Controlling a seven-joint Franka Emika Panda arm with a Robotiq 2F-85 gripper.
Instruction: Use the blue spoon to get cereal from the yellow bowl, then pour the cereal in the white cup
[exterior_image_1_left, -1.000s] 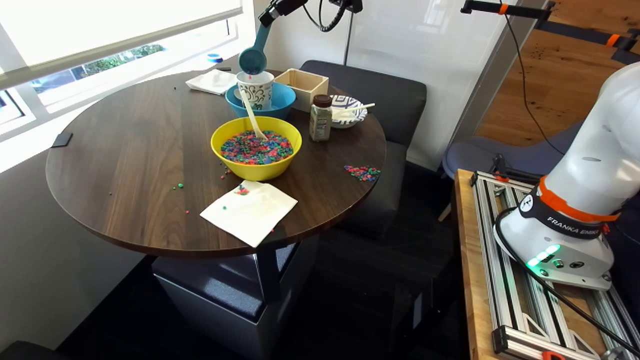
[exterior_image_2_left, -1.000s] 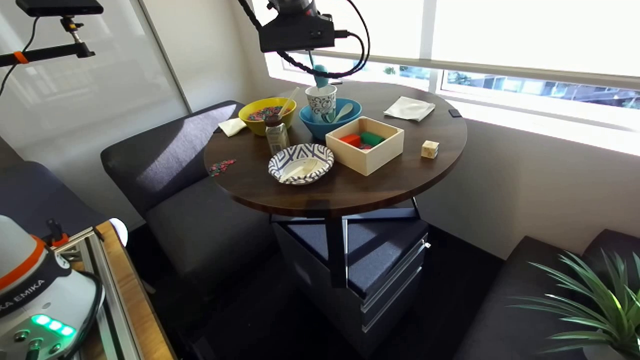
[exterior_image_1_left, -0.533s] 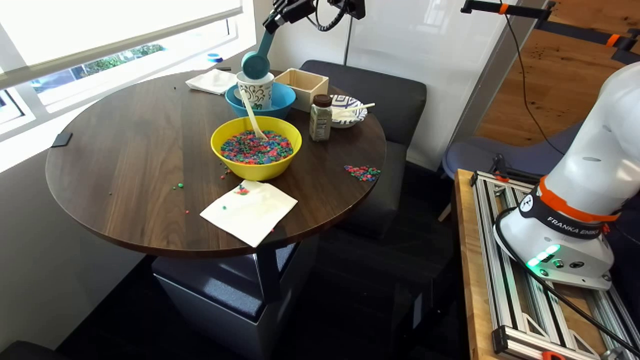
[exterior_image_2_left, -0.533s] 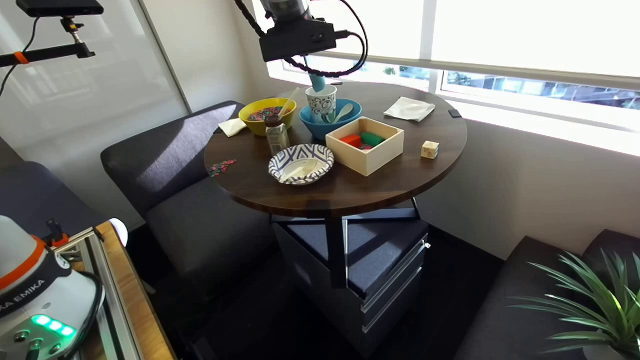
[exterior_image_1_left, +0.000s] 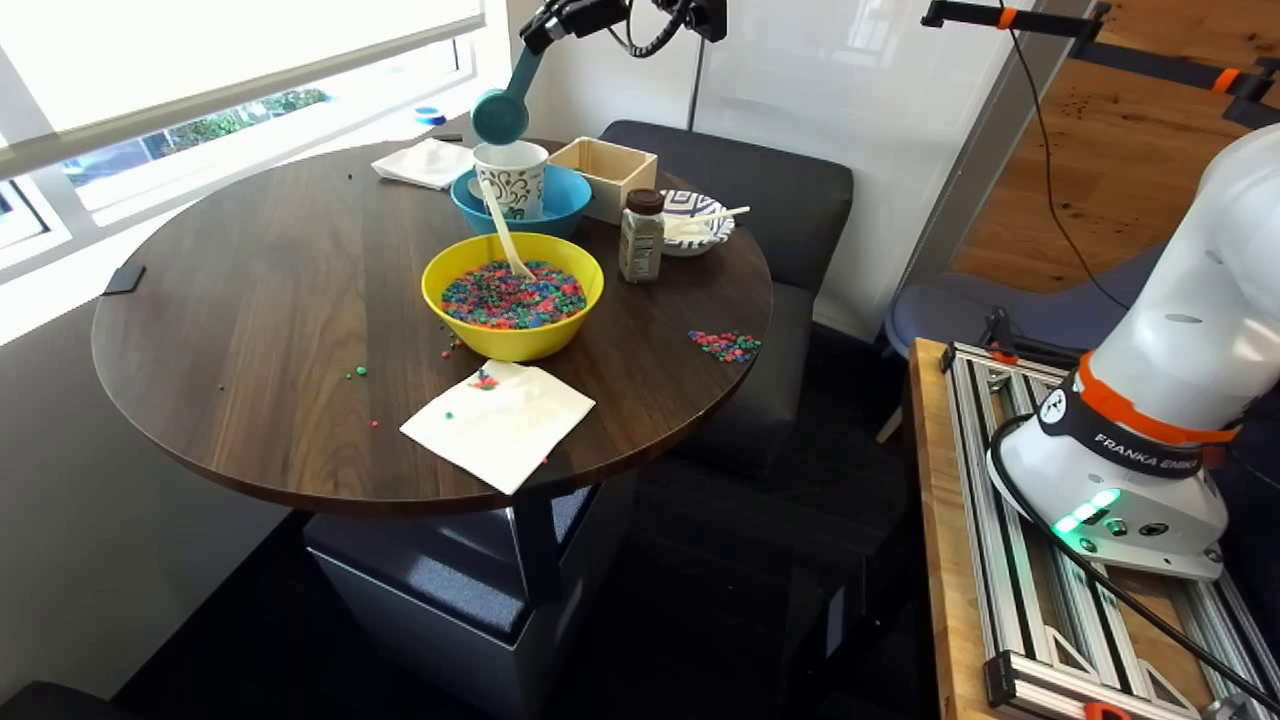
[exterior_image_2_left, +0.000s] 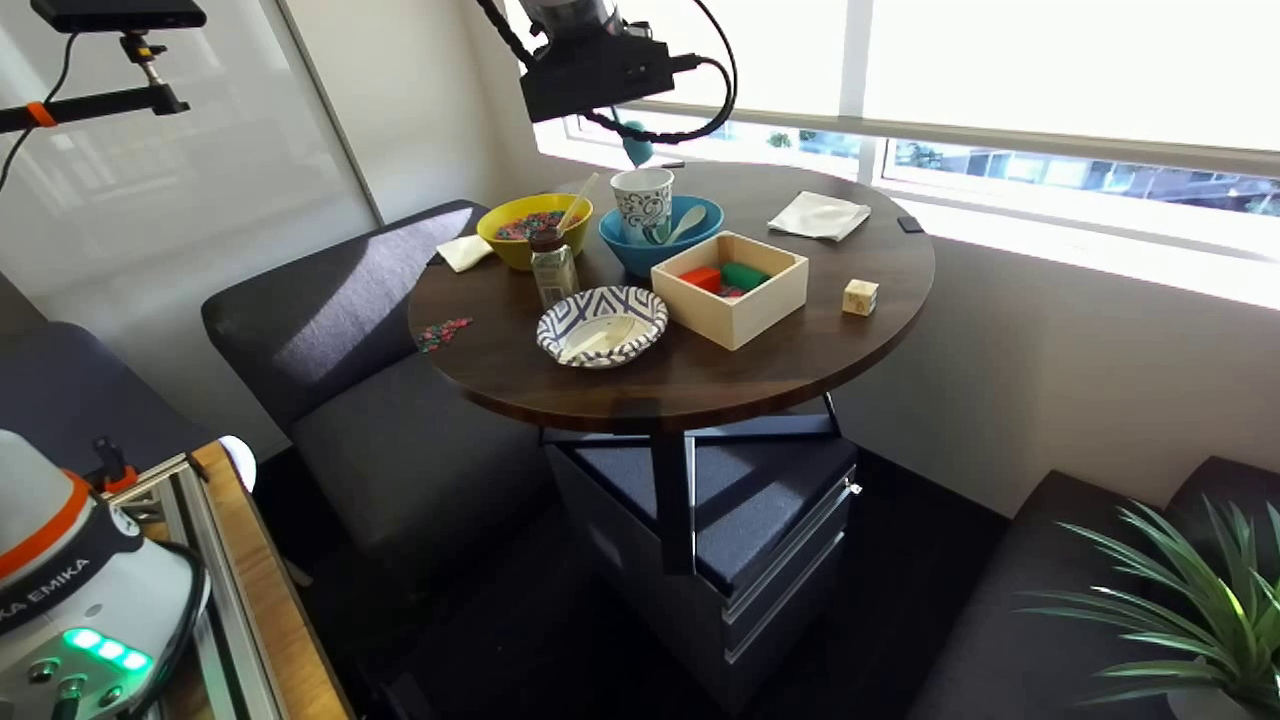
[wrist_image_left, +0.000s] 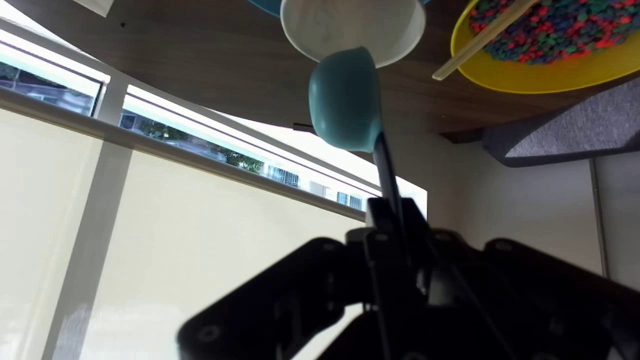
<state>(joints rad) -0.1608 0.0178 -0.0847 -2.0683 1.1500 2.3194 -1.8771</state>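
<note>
My gripper (exterior_image_1_left: 537, 40) is shut on the handle of the blue spoon (exterior_image_1_left: 500, 117) and holds it tilted, scoop low. The scoop hangs just above the rim of the white cup (exterior_image_1_left: 512, 180), apart from it in both exterior views. In the wrist view the gripper (wrist_image_left: 395, 207) grips the handle and the scoop's rounded underside (wrist_image_left: 345, 100) shows, overlapping the cup's rim (wrist_image_left: 417, 37). No cereal shows in the scoop. The swirl-patterned cup stands upright in a blue bowl (exterior_image_2_left: 630, 262). The yellow bowl (exterior_image_1_left: 513, 342), nearby, holds much cereal (exterior_image_1_left: 515, 300) and a cream utensil (exterior_image_1_left: 505, 230).
A wooden box (exterior_image_2_left: 735, 320) with red and green pieces, a brown-capped jar (exterior_image_1_left: 641, 240) and a patterned dish (exterior_image_1_left: 690, 240) stand around the bowls. Napkins (exterior_image_1_left: 500, 420) and loose cereal bits (exterior_image_1_left: 726, 346) lie on the round table (exterior_image_1_left: 270, 300). A small wooden cube (exterior_image_2_left: 860, 298) sits near the edge.
A second ago pink bits showed below the scoop above the cup. The spoon then dipped to the cup's rim. Now it has risen clear of the rim. The bowls and cup have not moved.
</note>
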